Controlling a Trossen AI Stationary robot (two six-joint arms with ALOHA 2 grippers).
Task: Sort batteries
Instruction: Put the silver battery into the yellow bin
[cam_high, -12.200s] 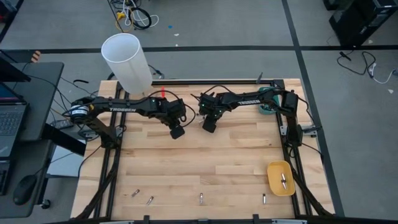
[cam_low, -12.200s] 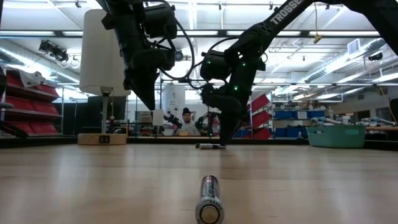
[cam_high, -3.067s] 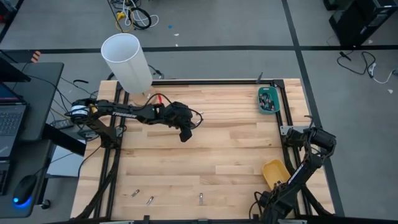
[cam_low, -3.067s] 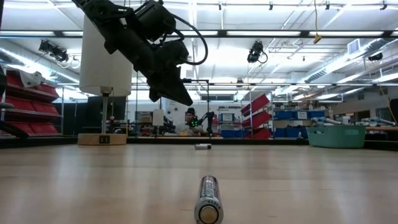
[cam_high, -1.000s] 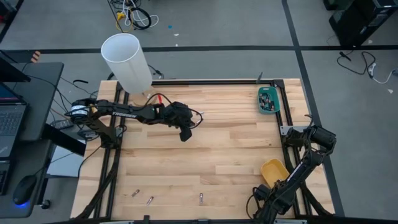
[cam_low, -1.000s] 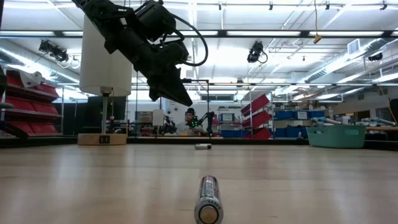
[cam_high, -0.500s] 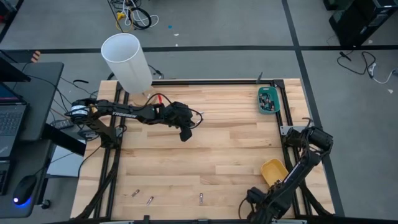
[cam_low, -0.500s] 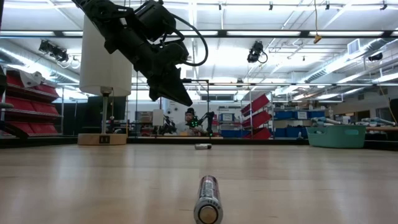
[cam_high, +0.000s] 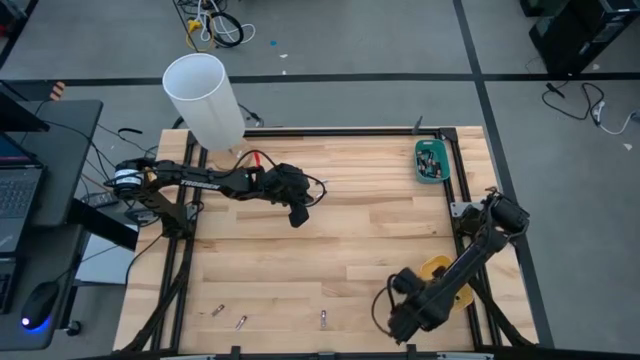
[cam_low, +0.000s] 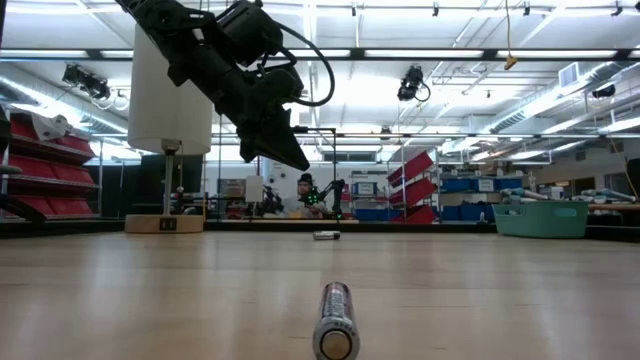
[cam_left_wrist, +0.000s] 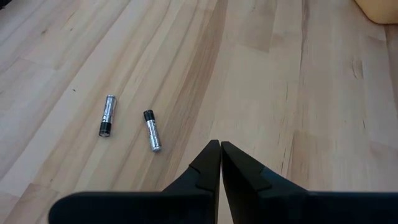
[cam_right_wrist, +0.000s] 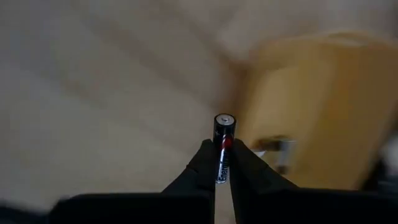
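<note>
Three small silvery batteries lie on their sides near the table's near edge (cam_high: 217, 310) (cam_high: 241, 322) (cam_high: 323, 319); the last one shows end-on in the low view (cam_low: 335, 322). The left wrist view shows two of them (cam_left_wrist: 107, 115) (cam_left_wrist: 152, 130). My right gripper (cam_high: 393, 315) (cam_right_wrist: 223, 144) is over the near right part of the table, beside the yellow tray (cam_high: 443, 270), shut on a battery (cam_right_wrist: 224, 124). My left gripper (cam_high: 297, 215) (cam_low: 292, 157) (cam_left_wrist: 220, 145) hangs shut above the far left part, holding nothing. My right gripper pinches one battery between its two fingers (cam_right_wrist: 205, 155). The battery lies along the fingers. Its dark end with a red band (cam_right_wrist: 224, 132) sticks out past the fingertips, and its dark body runs back between them. It is held clear of the blurred tabletop.
A teal tray (cam_high: 431, 160) with dark cells in it sits at the far right corner. A tall white cylinder (cam_high: 205, 100) stands at the far left corner. A small dark object (cam_low: 326, 236) lies far back on the table. Bare wood fills the middle (cam_high: 370, 230).
My right arm has swung from the near right corner toward the table's left and a little away from the near edge, carrying the battery; it now lies across the yellow tray. My left arm has kept still.
</note>
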